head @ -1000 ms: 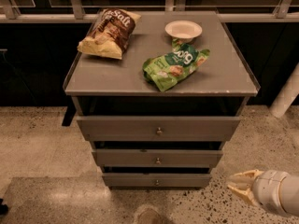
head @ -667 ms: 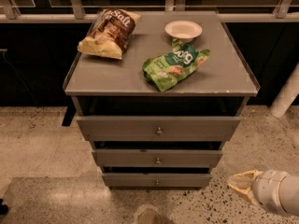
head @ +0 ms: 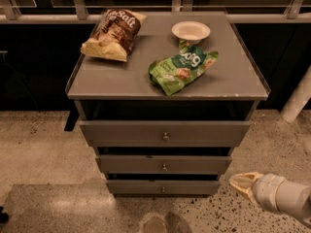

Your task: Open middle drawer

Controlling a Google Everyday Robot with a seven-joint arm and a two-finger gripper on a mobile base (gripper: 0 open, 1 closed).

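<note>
The grey cabinet (head: 167,84) stands in the middle of the camera view with three drawers stacked in its front. The middle drawer (head: 164,164) is a flat grey front with a small round brass knob (head: 164,167) at its centre. It lies between the taller top drawer (head: 164,133) and the slim bottom drawer (head: 163,187). My gripper (head: 241,182) is at the lower right, low and to the right of the drawers, apart from them. Its pale fingertips point left, toward the cabinet.
On the cabinet top lie a brown and yellow chip bag (head: 113,34), a green snack bag (head: 181,67) and a small white bowl (head: 191,31). A white post (head: 297,98) stands at the right. Speckled floor surrounds the cabinet, with dark panels and a rail behind it.
</note>
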